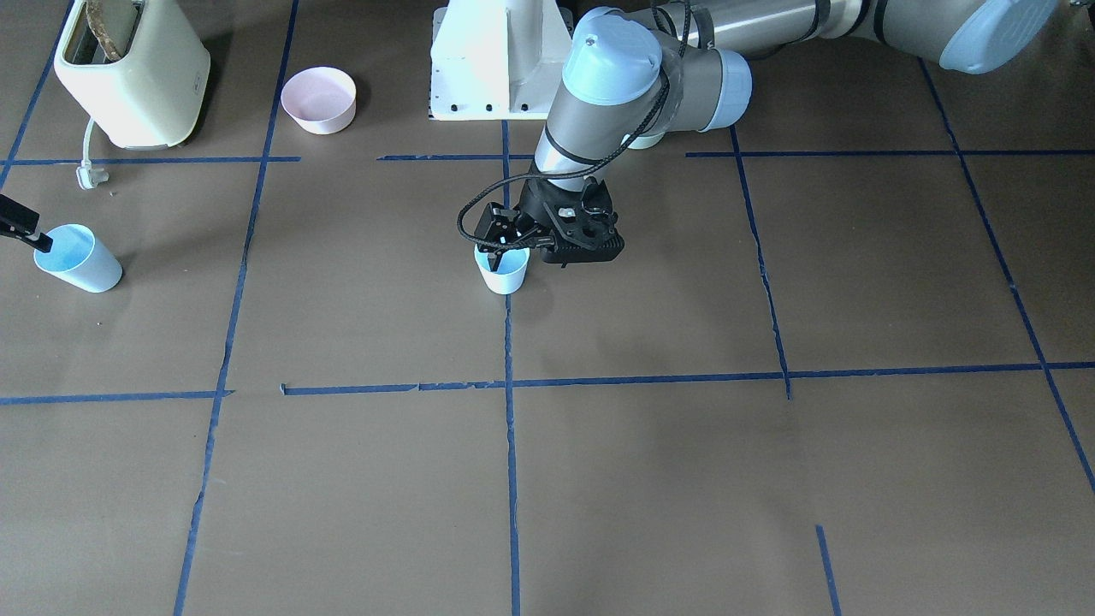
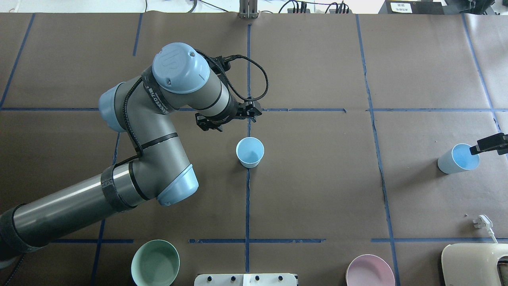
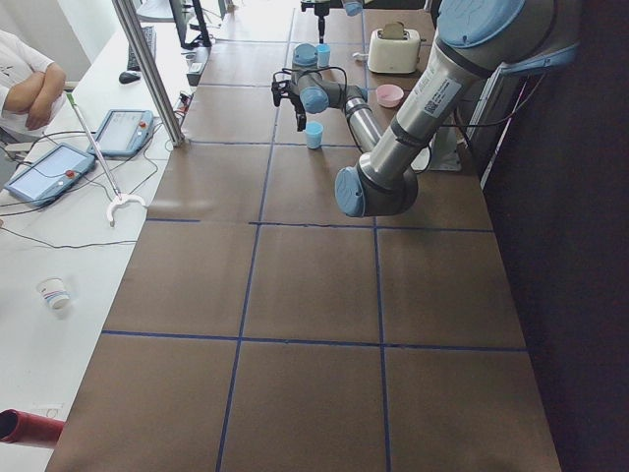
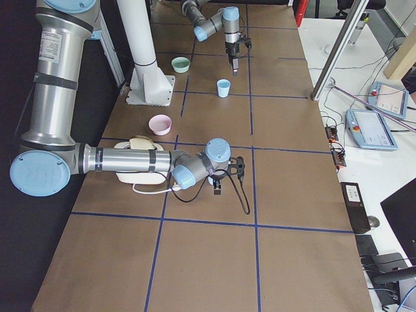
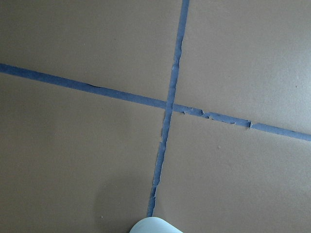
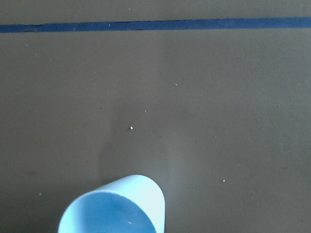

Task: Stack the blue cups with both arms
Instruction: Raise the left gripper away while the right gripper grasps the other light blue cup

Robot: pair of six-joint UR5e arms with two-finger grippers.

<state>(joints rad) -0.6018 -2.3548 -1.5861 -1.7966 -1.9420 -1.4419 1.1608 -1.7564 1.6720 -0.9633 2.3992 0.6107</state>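
Both blue cups were empty. Right jaws were open over the tilted cup (image 2: 456, 159), at three o'clock from the upright cup (image 2: 250, 152). The left jaws were open.

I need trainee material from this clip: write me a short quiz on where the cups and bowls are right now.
1. How many blue cups are in view?
2. True or false: one cup already sits inside the other.
3. Which bowl lies nearest the left arm?
A. the pink bowl
B. the mint-green bowl
C. no bowl is in view

Key
1. Two.
2. False: the cups stand well apart, each on its own.
3. B.
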